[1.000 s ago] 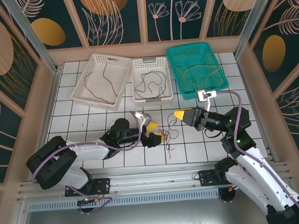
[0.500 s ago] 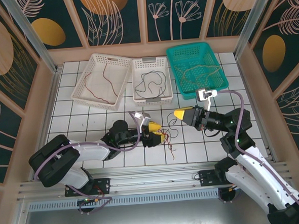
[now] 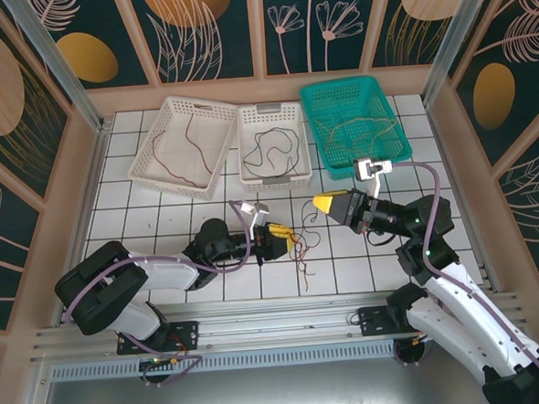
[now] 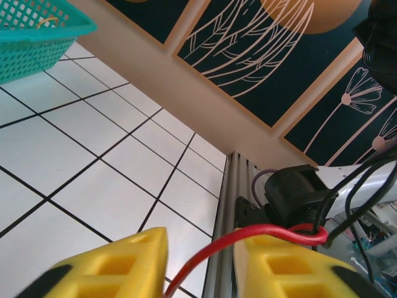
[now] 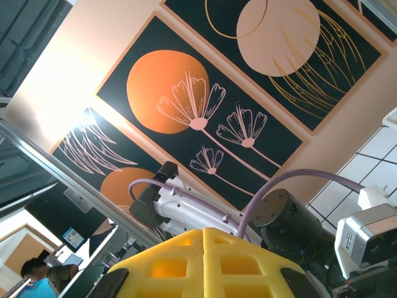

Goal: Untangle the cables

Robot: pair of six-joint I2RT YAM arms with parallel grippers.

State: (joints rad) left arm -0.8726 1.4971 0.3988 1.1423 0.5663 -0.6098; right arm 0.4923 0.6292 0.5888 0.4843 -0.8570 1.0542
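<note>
A white tiled table (image 3: pixel 151 214) seen from above, with two robot arms reaching in from the near edge. Near the middle of the table lies a small loose tangle of thin cables (image 3: pixel 306 253), red and dark strands curled together. The left claw (image 3: pixel 288 238) is raised at the tangle's left edge. Seen from its own wrist camera, its yellow fingers (image 4: pixel 118 261) stand partly open, and a red wire (image 4: pixel 260 231) runs through the gap between them without being pinched. The right claw (image 3: pixel 322 203) sits just above and to the right of the tangle, its yellow fingers pressed shut, with a dark wire held at its fingertips. Three baskets line the far side: a white basket (image 3: pixel 168 112) holding a red cable (image 3: pixel 189 138), a second white basket (image 3: pixel 275 177) holding a black cable (image 3: pixel 271 147), and a teal basket (image 3: pixel 311 99) holding a tan cable (image 3: pixel 361 132).
</note>
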